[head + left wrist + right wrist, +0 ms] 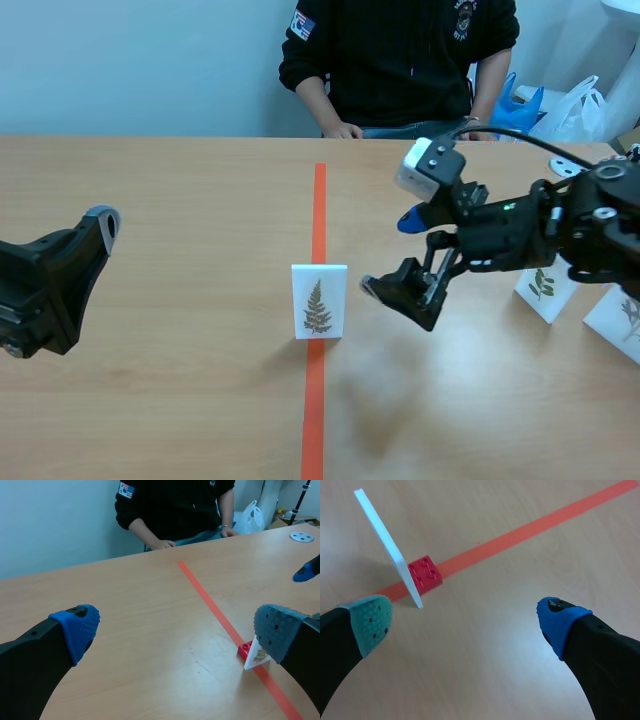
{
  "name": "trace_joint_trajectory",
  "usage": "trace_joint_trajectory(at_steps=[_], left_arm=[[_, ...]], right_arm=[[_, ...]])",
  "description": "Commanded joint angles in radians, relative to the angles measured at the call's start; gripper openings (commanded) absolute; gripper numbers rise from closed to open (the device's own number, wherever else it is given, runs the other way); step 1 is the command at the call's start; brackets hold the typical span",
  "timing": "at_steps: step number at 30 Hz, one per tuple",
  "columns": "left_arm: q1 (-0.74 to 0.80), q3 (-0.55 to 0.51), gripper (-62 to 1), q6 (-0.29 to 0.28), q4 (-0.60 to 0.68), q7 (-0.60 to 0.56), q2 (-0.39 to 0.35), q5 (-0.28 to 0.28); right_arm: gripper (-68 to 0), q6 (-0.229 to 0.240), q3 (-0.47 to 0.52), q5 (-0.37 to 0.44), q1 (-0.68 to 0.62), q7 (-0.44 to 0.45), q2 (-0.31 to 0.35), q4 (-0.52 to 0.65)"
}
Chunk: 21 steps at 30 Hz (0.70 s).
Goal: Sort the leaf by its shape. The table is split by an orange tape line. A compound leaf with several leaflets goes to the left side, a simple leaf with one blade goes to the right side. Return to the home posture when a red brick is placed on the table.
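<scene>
Scene view is centred on the leaf card (pixel 319 301), which stands upright on the orange tape line (pixel 318 200), on neither side of it. A fern-like frond with many small leaflets is printed on it, so it is judged compound and owed to the left side; that sorting has not yet been done. In the right wrist view a red brick (pixel 425 573) is seen touching the foot of the card's back (it appears to be the card's stand, so it is probably not the signal to go home, though this is only a judgement).

The right gripper (pixel 388 253) hangs just beside the card on its right, fingers spread apart and holding nothing. The left gripper (pixel 175 630) is well apart at the left, fingers likewise spread and empty. A grasp, a carry leftward and a release are therefore judged to be left.

Two further cards (pixel 543 290) stand on the right side; their leaf shapes are too small to tell. A person (pixel 400 60) sits across the table (pixel 180 180).
</scene>
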Motion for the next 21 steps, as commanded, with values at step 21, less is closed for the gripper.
trace_joint_trajectory(at_steps=[21], left_arm=[[0.008, -0.004, 1.4, 0.000, 0.014, -0.014, 0.002, -0.003]], right_arm=[[-17.7, -0.057, -0.120, -0.031, 0.048, 0.060, -0.204, -0.160]])
